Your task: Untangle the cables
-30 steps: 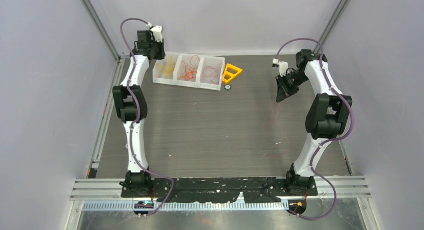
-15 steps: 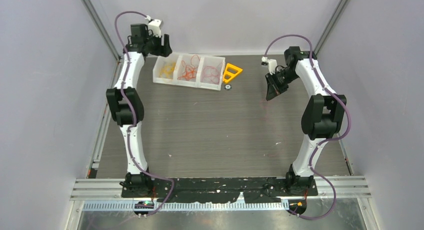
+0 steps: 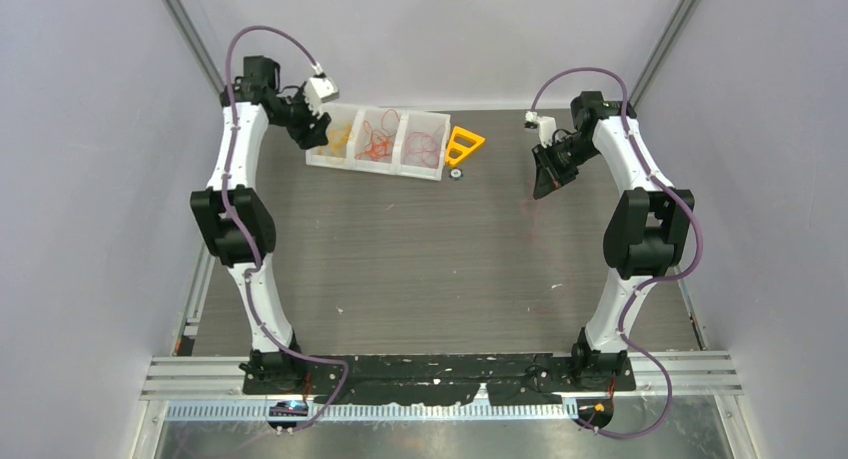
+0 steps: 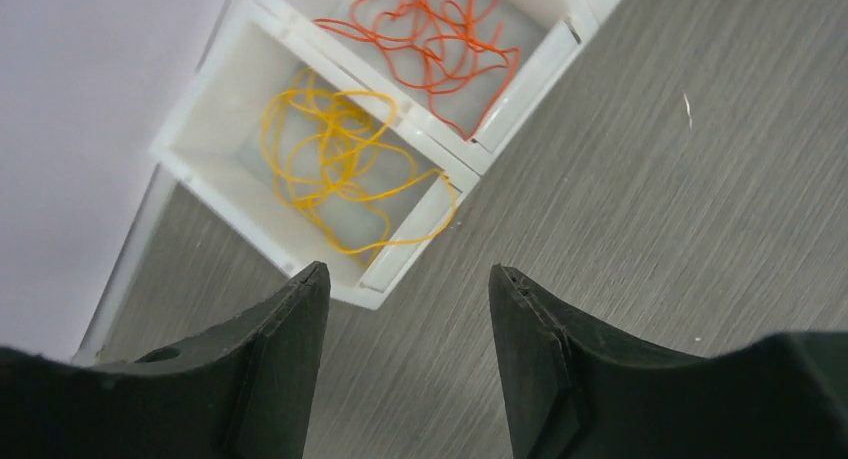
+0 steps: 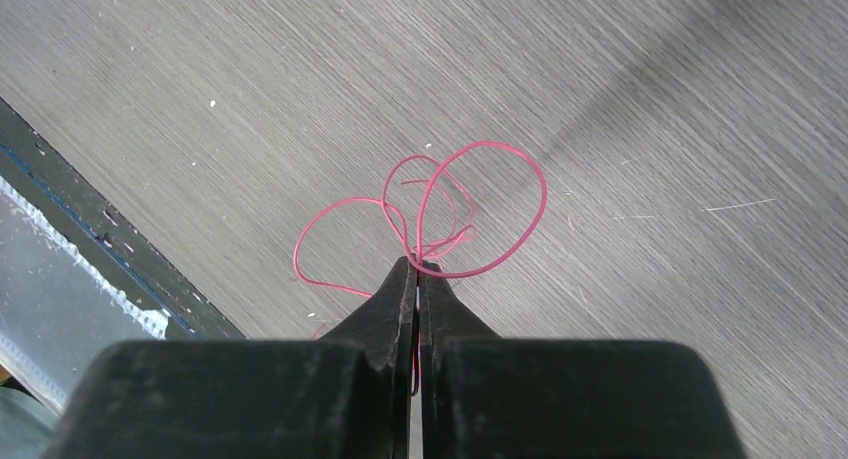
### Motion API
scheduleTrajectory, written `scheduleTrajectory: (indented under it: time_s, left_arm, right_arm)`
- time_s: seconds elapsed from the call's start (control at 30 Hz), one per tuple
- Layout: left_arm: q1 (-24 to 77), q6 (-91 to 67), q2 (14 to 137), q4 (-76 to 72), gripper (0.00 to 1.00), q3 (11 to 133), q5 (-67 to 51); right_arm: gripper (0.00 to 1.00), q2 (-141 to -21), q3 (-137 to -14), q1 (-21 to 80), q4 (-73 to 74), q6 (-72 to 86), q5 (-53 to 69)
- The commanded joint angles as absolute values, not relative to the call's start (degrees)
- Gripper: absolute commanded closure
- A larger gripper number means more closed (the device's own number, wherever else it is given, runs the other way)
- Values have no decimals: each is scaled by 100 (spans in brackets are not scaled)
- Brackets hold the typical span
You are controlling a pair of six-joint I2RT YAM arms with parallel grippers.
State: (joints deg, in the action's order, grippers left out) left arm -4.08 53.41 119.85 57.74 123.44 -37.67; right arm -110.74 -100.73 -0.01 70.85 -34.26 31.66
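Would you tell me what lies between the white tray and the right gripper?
In the top view, a yellow triangle and a small round object, beside the tray; otherwise bare table.

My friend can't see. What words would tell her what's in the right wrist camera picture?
The right gripper has its black fingers pinched shut on a thin red cable, whose curly loops spread out just past the fingertips. Behind it is a grey wood-grain table.

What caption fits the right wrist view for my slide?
Right gripper shut on a looped red cable, held over the wood-grain table.
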Motion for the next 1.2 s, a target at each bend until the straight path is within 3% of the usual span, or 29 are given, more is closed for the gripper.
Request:
scheduleTrajectory:
  time_s: [0.0,0.47,0.83,1.03,1.17]
  left_arm:
    - [-227,6424,12263,6064,40,12244,-3882]
    - [354,6998,12712,3787,40,11231,-2230]
    - [317,7469,12885,3763,47,11069,-1943]
    - [301,7482,12920,3835,63,11162,-2022]
    - [290,7659,12708,4024,54,11097,-2298]
  right_arm:
    - [95,-10875,-10235,0,7163,-3371,3223]
    - [95,-10822,-10095,0,7163,-3393,3114]
    - [95,-10922,-10180,0,7187,-3413,3038]
    - [95,-11001,-10269,0,7188,-3384,3030]
    - [95,-11017,-10307,0,7208,-3413,2998]
